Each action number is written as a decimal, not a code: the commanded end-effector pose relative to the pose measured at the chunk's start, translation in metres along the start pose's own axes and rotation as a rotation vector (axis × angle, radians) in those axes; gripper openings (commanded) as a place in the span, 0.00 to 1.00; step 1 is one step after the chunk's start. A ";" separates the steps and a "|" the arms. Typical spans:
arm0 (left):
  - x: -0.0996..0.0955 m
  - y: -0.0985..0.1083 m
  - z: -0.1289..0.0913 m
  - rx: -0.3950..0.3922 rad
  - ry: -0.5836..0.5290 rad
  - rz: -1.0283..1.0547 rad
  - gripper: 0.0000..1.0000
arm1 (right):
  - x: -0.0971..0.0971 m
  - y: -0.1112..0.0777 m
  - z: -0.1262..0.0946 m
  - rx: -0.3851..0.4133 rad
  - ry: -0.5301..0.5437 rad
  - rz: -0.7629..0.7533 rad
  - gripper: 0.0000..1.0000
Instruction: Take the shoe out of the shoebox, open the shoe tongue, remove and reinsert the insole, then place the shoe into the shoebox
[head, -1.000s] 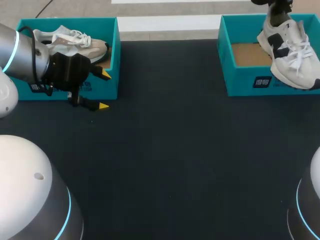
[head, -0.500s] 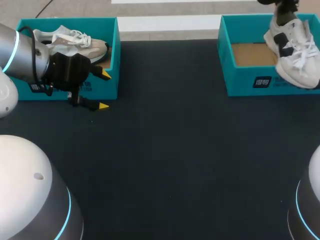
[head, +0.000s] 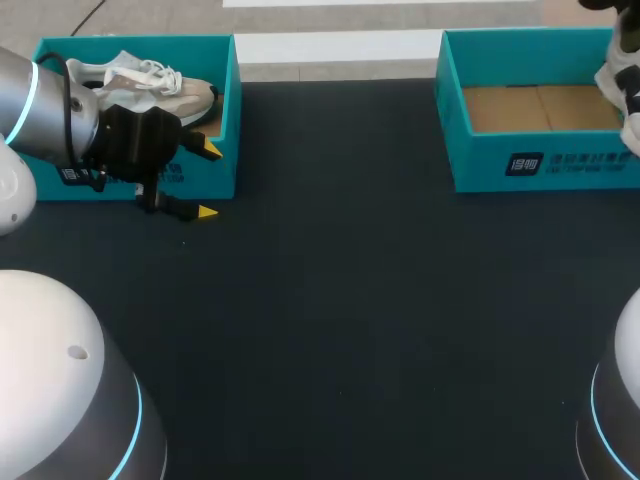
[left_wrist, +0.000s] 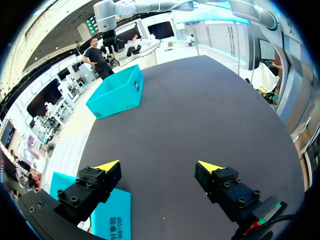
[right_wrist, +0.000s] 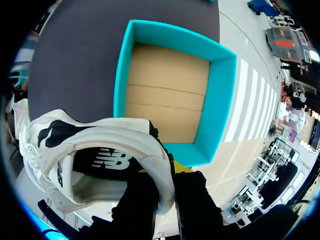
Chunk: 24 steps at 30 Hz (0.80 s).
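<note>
A white shoe with black markings (right_wrist: 90, 150) hangs over the open teal shoebox (right_wrist: 121, 75), and my right gripper (right_wrist: 167, 186) is shut on its heel collar. In the head view only a bit of that shoe (head: 630, 90) shows at the right edge, beside the shoebox (head: 450, 130), whose brown cardboard floor is bare. My left gripper (head: 208, 181) stands open at the front right corner of a second teal box (head: 229, 100), nothing between its fingers. In the left wrist view my left gripper (left_wrist: 159, 167) faces the far shoebox (left_wrist: 116, 92) across the dark table.
The second teal box at the back left holds a beige and white shoe (head: 140, 85). Its corner (left_wrist: 112, 220) lies under one finger of my left gripper. The black table top (head: 340, 300) stretches between the two boxes.
My right arm has carried the white shoe level over the right shoebox, toward the right edge of the head view. The left arm has kept still.
</note>
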<state>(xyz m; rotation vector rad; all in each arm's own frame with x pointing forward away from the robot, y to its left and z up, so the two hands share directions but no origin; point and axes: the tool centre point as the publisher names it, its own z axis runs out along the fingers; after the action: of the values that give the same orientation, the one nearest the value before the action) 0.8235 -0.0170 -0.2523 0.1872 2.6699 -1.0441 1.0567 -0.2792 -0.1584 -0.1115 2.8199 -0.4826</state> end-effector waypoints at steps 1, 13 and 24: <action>0.001 -0.001 -0.001 -0.004 -0.001 0.000 1.00 | 0.000 -0.006 0.007 0.055 0.049 0.089 0.00; 0.001 -0.001 -0.001 -0.004 -0.001 0.000 1.00 | 0.002 -0.010 -0.010 0.154 0.060 0.985 0.00; 0.001 -0.001 -0.001 -0.004 -0.001 0.000 1.00 | 0.021 -0.032 -0.007 0.200 0.086 1.521 0.00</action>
<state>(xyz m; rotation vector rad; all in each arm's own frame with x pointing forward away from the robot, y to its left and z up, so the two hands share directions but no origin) 0.8235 -0.0170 -0.2523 0.1871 2.6699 -1.0440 1.0376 -0.3079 -0.1519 0.9878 2.6095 -0.4874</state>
